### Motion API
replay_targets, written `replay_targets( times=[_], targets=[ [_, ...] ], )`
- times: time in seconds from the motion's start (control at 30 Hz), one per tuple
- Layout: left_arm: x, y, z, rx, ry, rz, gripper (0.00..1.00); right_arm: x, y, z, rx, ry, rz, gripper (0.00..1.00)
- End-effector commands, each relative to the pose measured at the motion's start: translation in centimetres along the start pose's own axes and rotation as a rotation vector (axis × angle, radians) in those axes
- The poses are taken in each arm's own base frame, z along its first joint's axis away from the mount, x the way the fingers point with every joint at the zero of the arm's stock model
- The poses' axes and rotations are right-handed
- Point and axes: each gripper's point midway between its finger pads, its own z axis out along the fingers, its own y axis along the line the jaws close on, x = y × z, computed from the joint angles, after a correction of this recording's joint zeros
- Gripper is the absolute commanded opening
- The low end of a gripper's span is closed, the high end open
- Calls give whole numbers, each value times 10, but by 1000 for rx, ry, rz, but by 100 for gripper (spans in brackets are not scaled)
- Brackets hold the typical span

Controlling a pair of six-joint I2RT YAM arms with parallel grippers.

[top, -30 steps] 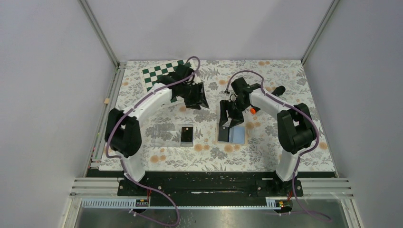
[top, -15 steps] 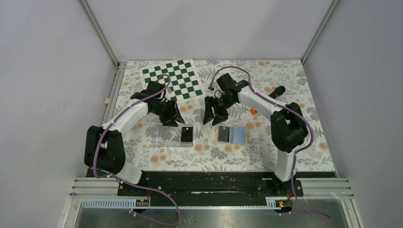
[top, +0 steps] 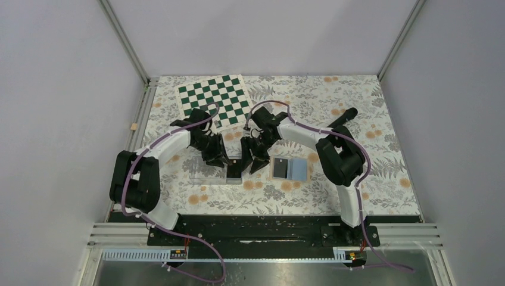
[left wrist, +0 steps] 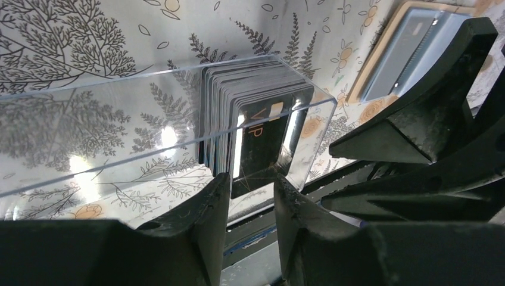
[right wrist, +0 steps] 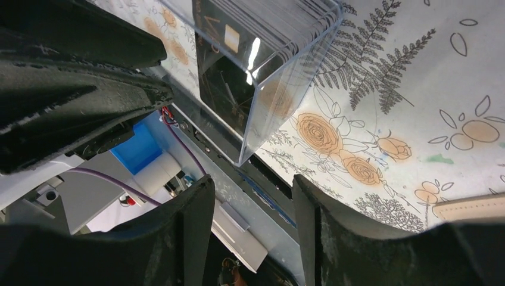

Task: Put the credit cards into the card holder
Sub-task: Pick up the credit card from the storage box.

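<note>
Credit cards (left wrist: 262, 119) stand in a tight black stack at the 3 o'clock end of the clear tray (left wrist: 119, 119), as seen from the top camera. The card holder (top: 298, 169) lies open and flat near the tray, at 3 o'clock from the stack, with its blue inside facing up. One dark card seems to sit in it already. The left gripper (left wrist: 251, 182) is at 10 o'clock from the stack, with its fingers a little apart and nothing between them. The right gripper (right wrist: 251, 182) is at 3 o'clock from the stack, with its fingers wider apart, and it holds nothing too. Each card is likely thin, light, stiff and slippery. They are packed so close that two may come up together. I think it is best to pinch only the front card by its top edge and lift it straight up. The tray looks light too, so it might slide or tip if bumped.
</note>
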Motion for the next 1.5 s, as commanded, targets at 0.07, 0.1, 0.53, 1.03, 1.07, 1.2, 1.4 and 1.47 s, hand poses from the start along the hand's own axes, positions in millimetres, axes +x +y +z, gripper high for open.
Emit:
replay_targets(
  times=[0.07, 0.1, 0.53, 1.03, 1.07, 1.2, 1.4, 1.47],
  targets=[
    [-3, 5, 16, -60, -9, 27, 32, -9, 17, 5, -49, 16, 18, 52],
    [-2, 6, 18, -69, -5, 30, 32, -10, 16, 7, -51, 21, 24, 52],
    [-1, 11, 30, -131, 18, 59, 15, -11, 13, 21, -43, 53, 53, 36],
    [1, 4, 27, -194, 17, 126, 0, -6, 8, 28, -34, 87, 62, 11],
    [1, 2, 27, -189, 17, 127, 0, -6, 8, 28, -33, 88, 61, 10],
    [-2, -10, 21, -150, -4, 135, 0, -5, 7, 28, -32, 92, 65, 8],
    [-4, -26, 12, -101, -20, 143, 0, -4, 4, 29, -28, 96, 72, 5],
    [-3, -29, 10, -104, -20, 150, 0, -3, 4, 30, -25, 97, 73, 5]
  ],
)
